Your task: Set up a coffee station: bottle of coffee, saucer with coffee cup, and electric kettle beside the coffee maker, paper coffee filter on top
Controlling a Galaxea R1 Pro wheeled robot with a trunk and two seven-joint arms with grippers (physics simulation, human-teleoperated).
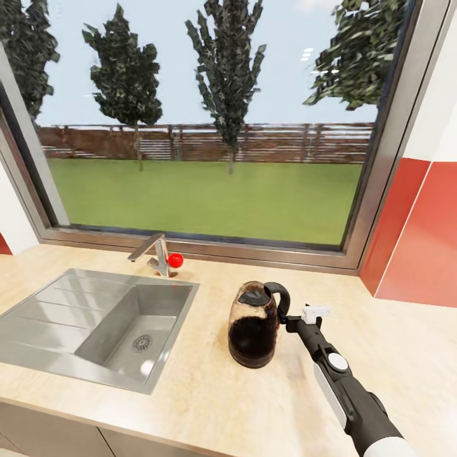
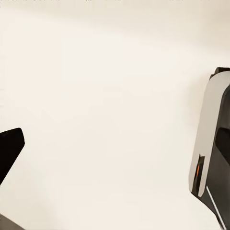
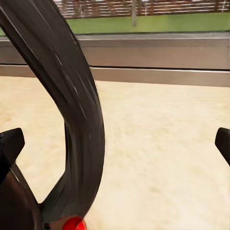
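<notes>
- Right gripper [image 1: 293, 319] fingers wide, flanking curved black handle [image 3: 72, 110] of dark glass electric kettle [image 1: 254, 330], mid beige desk [image 1: 209, 393].
- Centre on handle, close, then lift upright.
- Left fingers [image 2: 9, 148]: spread uncertain.

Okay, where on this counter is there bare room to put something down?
Bare counter runs from the kettle to the red wall, and behind the kettle up to the window sill. The sink and tap take up the other side. The right gripper crowds the kettle's handle.
</notes>
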